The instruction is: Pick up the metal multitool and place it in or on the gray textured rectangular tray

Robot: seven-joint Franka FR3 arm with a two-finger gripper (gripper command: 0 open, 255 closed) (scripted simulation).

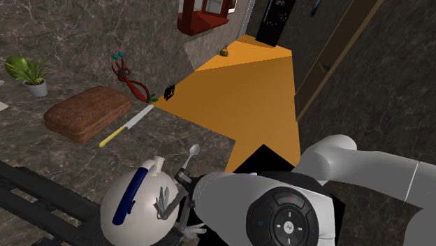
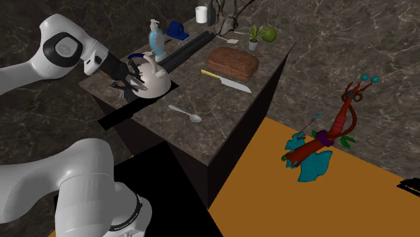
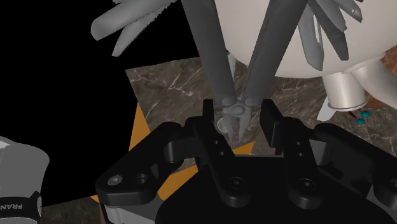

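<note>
One multitool [image 3: 211, 57], grey, sits in the gripper [image 3: 237, 113]. The two fingers press its pivot end from either side and the hold reads as clamped. The handles splay away from the gripper and several blades fan out.

- Position: the multitool is at the near corner of the table [image 1: 182, 136], close against the white kettle [image 2: 156, 82]. It looks to be off the surface, though I can't confirm that.
- Step in hand, as I judge it: carry to the tray [image 1: 87, 113].
- Tray: the long dark grey ribbed piece. It is close by, right behind the kettle.
- Advice:
  - Raise first, so the fanned blades clear the kettle's side.
  - Move slowly, because the grip is at one end and the long handles could swing.
  - Keep away from the spoon [image 1: 191, 155] and the knife [image 1: 127, 126], which don't lie between kettle and tray.
  - Lower until the tool rests flat before letting go.

Containers, near to far:
- Kettle: inside hidden.
- Tray: top bare, nothing on it.
- Small white pot [image 1: 36, 88], beyond the brown block: holds a green plant.
- White cup [image 2: 200, 13], at the far end: contents not visible.
</note>
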